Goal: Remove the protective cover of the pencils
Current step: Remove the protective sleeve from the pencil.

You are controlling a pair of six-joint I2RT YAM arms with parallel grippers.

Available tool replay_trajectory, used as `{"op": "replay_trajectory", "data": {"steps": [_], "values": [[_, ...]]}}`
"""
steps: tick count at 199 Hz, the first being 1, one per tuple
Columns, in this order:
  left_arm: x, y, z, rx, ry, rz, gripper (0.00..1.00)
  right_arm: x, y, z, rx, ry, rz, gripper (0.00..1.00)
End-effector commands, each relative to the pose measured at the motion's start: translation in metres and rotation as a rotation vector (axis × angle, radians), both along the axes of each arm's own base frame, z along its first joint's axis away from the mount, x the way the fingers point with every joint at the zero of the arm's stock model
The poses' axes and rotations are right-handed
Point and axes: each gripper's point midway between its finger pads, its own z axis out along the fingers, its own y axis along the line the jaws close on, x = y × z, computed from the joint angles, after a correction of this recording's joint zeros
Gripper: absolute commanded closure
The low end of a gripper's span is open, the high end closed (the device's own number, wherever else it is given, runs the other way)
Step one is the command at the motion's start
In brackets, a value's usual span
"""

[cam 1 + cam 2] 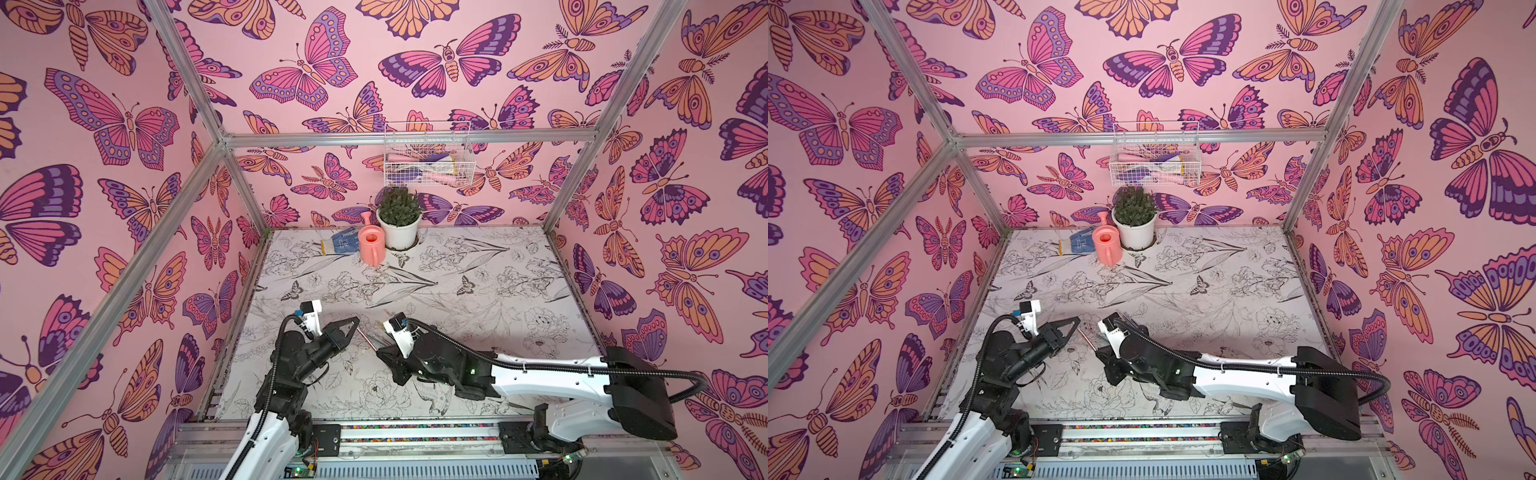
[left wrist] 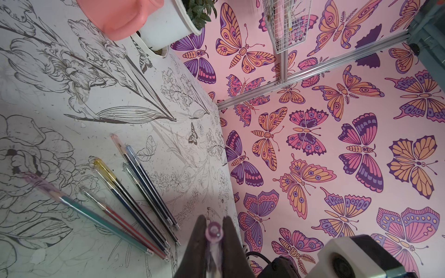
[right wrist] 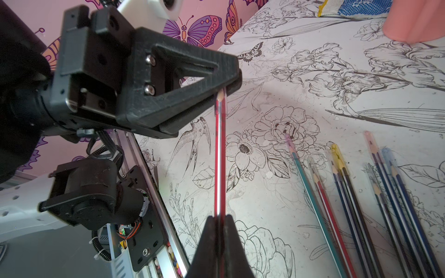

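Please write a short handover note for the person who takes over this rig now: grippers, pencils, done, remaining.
Left gripper: shut on the pinkish clear plastic cap of the thin red pencil.
Right gripper: shut on that pencil's shaft, held above the flower-printed table.
Other thin coloured pencils: lying side by side on the table, tinted caps seemingly on.
Done: none visibly uncapped.
Left: pull this cap off, then the rest.
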Motion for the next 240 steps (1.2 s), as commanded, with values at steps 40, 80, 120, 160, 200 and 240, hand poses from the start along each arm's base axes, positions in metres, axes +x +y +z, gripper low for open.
{"op": "replay_trajectory", "data": {"steps": [40,80,120,160,200,240], "values": [[0.007,0.012,0.037,-0.023,-0.132,0.068,1.00,-0.014,0.030,0.004,-0.049,0.028,0.092,0.56],[0.001,0.011,0.031,-0.050,-0.117,0.055,0.99,-0.005,0.036,0.012,-0.060,-0.005,0.076,0.41],[-0.003,0.011,0.025,-0.064,-0.107,0.049,0.97,0.008,0.041,0.016,-0.087,-0.029,0.059,0.40],[-0.003,0.010,0.021,-0.063,-0.094,0.044,0.96,0.018,0.049,0.006,-0.117,-0.023,0.053,0.73],[0.001,0.013,0.017,-0.035,-0.079,0.065,0.95,0.016,0.048,0.001,-0.124,-0.014,0.059,1.00],[0.006,0.024,0.014,0.019,-0.058,0.134,0.93,0.006,0.041,-0.006,-0.112,0.013,0.095,1.00]]}}
